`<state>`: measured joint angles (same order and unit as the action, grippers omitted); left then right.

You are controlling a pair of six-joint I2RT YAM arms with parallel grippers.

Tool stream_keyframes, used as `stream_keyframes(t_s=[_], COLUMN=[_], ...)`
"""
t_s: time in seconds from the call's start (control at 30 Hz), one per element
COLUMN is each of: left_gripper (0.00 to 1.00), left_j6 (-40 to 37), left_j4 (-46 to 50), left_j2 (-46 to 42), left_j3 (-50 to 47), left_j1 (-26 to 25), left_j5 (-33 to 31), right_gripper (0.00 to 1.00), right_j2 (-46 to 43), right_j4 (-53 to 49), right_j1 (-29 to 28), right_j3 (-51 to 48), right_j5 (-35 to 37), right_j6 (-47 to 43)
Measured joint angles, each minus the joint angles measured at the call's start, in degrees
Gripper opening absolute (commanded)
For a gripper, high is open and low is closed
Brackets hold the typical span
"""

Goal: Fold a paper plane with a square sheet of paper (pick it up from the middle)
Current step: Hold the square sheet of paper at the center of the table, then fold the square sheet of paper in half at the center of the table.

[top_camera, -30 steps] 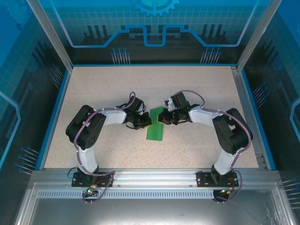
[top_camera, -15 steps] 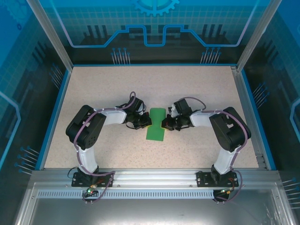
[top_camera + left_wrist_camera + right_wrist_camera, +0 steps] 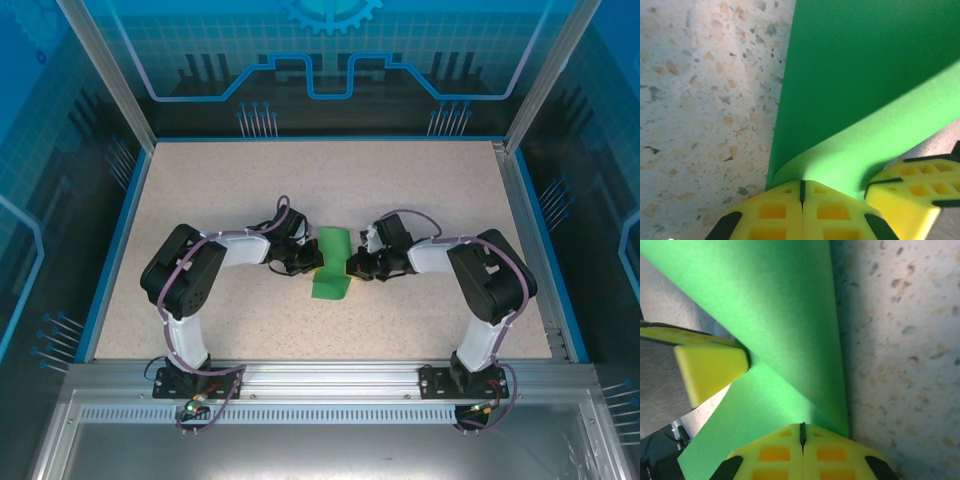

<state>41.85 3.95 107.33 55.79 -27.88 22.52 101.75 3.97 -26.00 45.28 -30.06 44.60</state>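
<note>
A: Where is the green sheet (image 3: pixel 331 250) sitting?
B: Table (image 3: pixel 210 190) centre, part-folded, buckling upward. Left gripper (image 3: pixel 313 263) is pinching its 9 o'clock edge, clenched; right gripper (image 3: pixel 351 268) is clamping its 3 o'clock edge.

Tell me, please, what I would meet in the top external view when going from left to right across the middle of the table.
left arm → left gripper → green sheet of paper → right gripper → right arm

Bare table (image 3: pixel 250 190) all round (fingers (image 3: pixel 785 210) crowd the green paper (image 3: pixel 330 245)).
</note>
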Motion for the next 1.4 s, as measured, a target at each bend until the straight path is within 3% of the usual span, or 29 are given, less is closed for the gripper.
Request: stream_keyframes(t_s=[0.57, 1.0, 1.4], left_gripper=[0.0, 0.0, 0.0], left_j6=[-0.2, -0.3, -0.4], left_j4=[0.0, 0.0, 0.0], left_j2=[0.5, 0.5, 0.5], left_j3=[0.5, 0.5, 0.5], left_j1=[-0.1, -0.1, -0.1], left_j5=[0.0, 0.0, 0.0], right_gripper=[0.0, 0.01, 0.01], right_j2=[-0.8, -4.5, -2.2], right_j4=[7.9, 6.1, 9.3], right_j1=[-1.0, -1.8, -2.9], right_j3=[-6.4, -6.4, -8.9], right_j5=[-1.8, -1.6, -2.2], right_j6=[2.2, 2.1, 2.6])
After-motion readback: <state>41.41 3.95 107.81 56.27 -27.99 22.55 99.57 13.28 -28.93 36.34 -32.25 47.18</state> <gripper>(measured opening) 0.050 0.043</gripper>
